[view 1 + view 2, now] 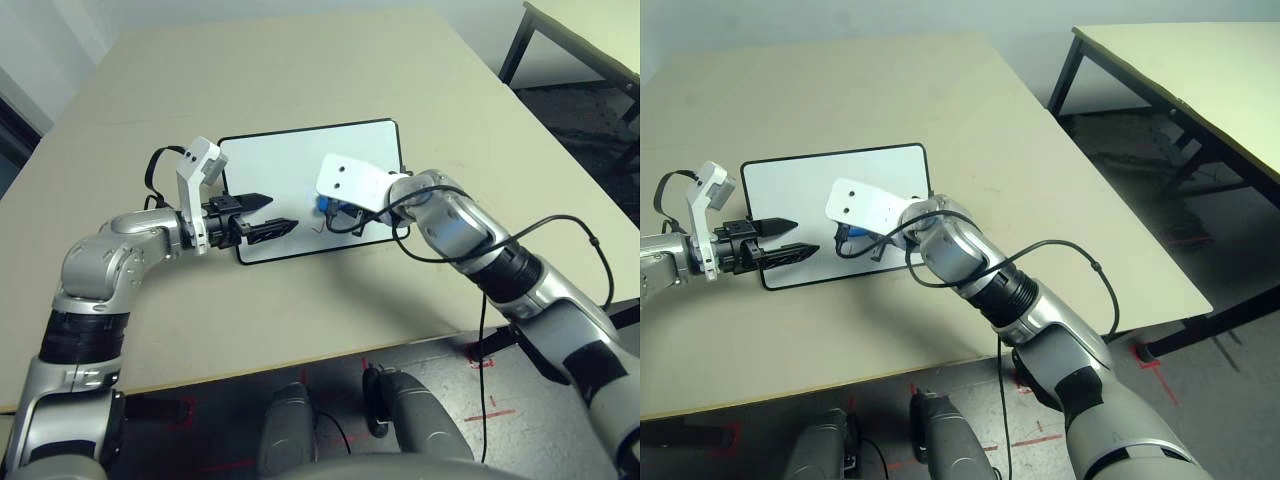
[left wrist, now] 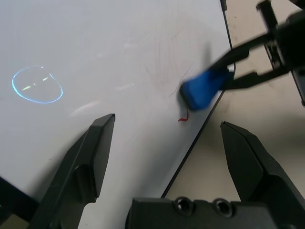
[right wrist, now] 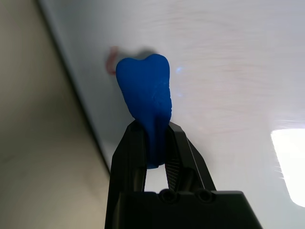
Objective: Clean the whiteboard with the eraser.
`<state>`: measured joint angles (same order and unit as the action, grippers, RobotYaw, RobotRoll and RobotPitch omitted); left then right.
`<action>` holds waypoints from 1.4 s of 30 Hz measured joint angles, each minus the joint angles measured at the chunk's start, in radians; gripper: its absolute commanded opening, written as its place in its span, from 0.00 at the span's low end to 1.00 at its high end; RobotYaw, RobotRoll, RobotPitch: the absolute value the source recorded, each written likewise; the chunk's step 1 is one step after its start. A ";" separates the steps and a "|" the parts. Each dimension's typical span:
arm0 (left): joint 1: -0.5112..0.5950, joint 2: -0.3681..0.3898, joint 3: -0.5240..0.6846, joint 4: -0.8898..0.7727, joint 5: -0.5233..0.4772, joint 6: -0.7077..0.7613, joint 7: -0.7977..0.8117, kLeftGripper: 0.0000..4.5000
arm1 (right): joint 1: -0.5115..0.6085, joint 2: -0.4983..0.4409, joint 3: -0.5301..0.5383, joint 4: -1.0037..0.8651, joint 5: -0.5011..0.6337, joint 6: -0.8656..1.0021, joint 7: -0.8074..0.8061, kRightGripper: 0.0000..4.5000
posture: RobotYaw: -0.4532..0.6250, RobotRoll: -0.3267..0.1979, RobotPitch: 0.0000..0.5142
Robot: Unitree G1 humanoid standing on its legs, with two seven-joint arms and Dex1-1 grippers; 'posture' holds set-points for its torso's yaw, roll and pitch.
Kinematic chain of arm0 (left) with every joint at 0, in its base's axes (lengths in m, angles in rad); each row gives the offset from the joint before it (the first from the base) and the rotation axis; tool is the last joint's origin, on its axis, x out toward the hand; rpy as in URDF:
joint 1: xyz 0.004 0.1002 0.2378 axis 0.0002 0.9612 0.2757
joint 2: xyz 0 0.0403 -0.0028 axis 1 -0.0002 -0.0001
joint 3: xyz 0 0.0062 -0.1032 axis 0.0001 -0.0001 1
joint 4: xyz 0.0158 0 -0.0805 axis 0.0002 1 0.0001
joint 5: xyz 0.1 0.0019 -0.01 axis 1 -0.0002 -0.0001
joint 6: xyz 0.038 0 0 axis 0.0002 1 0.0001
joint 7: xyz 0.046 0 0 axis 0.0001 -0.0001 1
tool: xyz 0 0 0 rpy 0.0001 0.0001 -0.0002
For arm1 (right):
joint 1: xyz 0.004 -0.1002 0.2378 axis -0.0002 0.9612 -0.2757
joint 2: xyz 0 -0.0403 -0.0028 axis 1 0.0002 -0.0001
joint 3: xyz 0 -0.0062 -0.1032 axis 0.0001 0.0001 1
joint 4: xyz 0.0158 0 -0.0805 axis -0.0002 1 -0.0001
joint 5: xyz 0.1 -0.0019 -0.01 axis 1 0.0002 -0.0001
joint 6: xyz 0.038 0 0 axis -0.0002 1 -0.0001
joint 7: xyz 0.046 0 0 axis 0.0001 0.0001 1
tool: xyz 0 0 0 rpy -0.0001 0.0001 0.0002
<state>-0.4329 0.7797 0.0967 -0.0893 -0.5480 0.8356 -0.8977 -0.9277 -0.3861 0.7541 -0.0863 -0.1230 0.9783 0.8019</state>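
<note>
1. The left gripper [image 1: 270, 214] is being held with its fingers spread apart and empty, over the board's [image 1: 290, 160] near-left part, at about 9 o'clock from the board's middle. One finger is lying over the white surface and the other near the near frame, probably so that the board can be steadied while it is wiped.
2. The board is lying flat on the table [image 1: 300, 70], a little left of centre; a small red mark [image 2: 184, 117] is showing near its near edge.
3. The eraser [image 3: 144, 95] is being clamped between the fingers of the right gripper [image 3: 153, 143], its free end being pressed on or just above the board beside the red mark, at about 5 o'clock from the board's middle, so that what is left of the pen can be rubbed off.
</note>
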 measured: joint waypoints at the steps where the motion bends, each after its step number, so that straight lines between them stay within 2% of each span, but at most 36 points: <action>1: 0.000 0.004 0.000 0.000 -0.002 0.002 -0.003 1.00 | 0.001 -0.005 0.011 -0.006 -0.001 0.000 0.008 0.12 | 0.41 0.62 0.25; 4: 0.002 0.022 0.000 -0.003 -0.004 0.010 -0.005 1.00 | -0.001 -0.001 0.012 -0.004 -0.004 0.000 0.010 0.12 | 0.41 0.62 0.26; 8: 0.004 0.027 0.000 -0.018 -0.007 0.016 -0.007 1.00 | -0.039 0.050 0.005 0.050 -0.015 -0.020 -0.005 0.12 | 0.41 0.62 0.26; 12: 0.013 0.031 0.000 -0.026 -0.009 0.019 -0.008 1.00 | -0.058 0.030 0.016 0.059 -0.029 -0.035 0.030 0.12 | 0.41 0.62 0.25; 17: 0.022 0.031 0.000 -0.036 -0.011 0.023 -0.008 1.00 | -0.084 0.073 -0.010 0.101 -0.039 -0.072 0.010 0.12 | 0.41 0.62 0.25; 19: 0.023 0.031 0.000 -0.036 -0.011 0.023 -0.008 1.00 | -0.089 0.062 -0.009 0.095 -0.042 -0.072 0.026 0.12 | 0.41 0.62 0.25; 25: 0.024 0.031 0.001 -0.036 -0.011 0.023 -0.006 1.00 | -0.061 -0.049 0.079 0.014 -0.050 -0.060 0.153 0.12 | 0.41 0.62 0.24; 28: 0.024 0.031 0.001 -0.036 -0.011 0.023 -0.006 1.00 | -0.048 -0.068 0.093 0.007 -0.055 -0.064 0.173 0.12 | 0.41 0.62 0.25; 30: 0.024 0.031 0.001 -0.036 -0.011 0.023 -0.006 1.00 | -0.048 -0.048 0.088 0.017 -0.060 -0.072 0.167 0.12 | 0.41 0.62 0.25; 35: 0.023 0.030 0.001 -0.036 -0.011 0.022 -0.007 1.00 | -0.099 0.122 -0.046 0.146 -0.060 -0.106 0.038 0.12 | 0.41 0.62 0.25; 38: 0.023 0.030 0.001 -0.035 -0.010 0.022 -0.007 1.00 | -0.123 0.123 -0.073 0.161 -0.062 -0.112 0.031 0.12 | 0.41 0.62 0.25; 42: 0.023 0.030 0.001 -0.034 -0.010 0.022 -0.006 1.00 | -0.089 0.054 -0.014 0.113 -0.062 -0.104 0.125 0.12 | 0.41 0.62 0.25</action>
<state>-0.4096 0.8096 0.0979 -0.1228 -0.5581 0.8578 -0.9041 -1.0166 -0.3317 0.7405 0.0267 -0.1848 0.8747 0.9270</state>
